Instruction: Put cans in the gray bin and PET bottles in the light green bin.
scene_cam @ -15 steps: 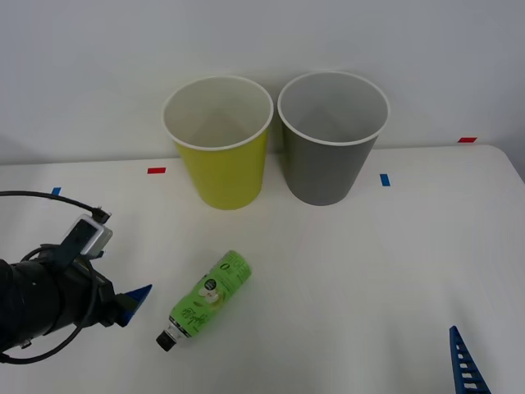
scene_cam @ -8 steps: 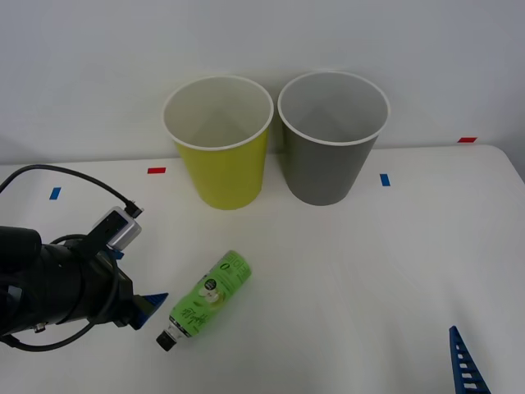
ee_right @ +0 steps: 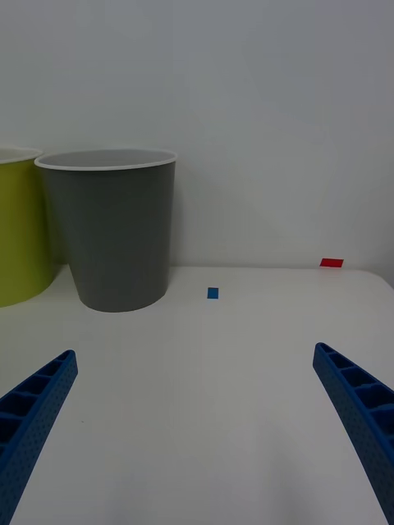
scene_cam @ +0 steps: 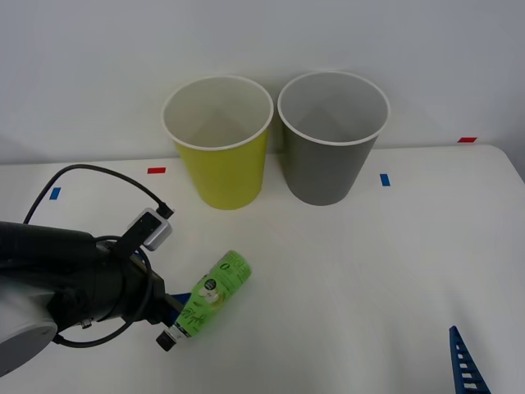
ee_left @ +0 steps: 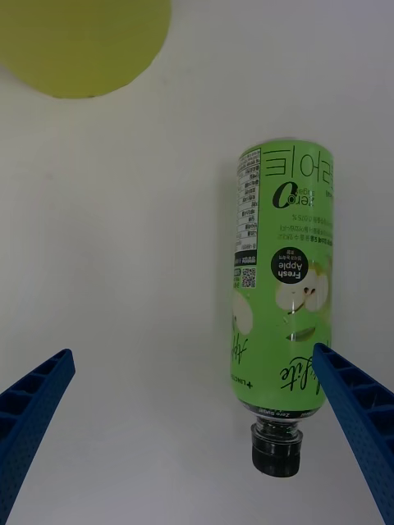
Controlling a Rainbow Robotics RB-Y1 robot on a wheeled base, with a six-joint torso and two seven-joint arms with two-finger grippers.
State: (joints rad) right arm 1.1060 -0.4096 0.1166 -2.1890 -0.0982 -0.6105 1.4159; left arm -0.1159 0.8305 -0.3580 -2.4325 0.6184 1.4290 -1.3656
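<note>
Left wrist view: PET bottle (ee_left: 283,283) lies on the table below the spread left claw (ee_left: 193,426).

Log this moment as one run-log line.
left tool: open, over table beside PET bottle | PET bottle: lying on table, not gripped | right tool: open, idle, facing gray bin | light green bin: upright

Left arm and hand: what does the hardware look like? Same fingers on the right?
The left arm is bulky matte black, with a small silver-grey camera box on the wrist and a black cable looping from it. The left hand has blue ribbed, tapering fingers. The right hand has the same blue ribbed fingers.
</note>
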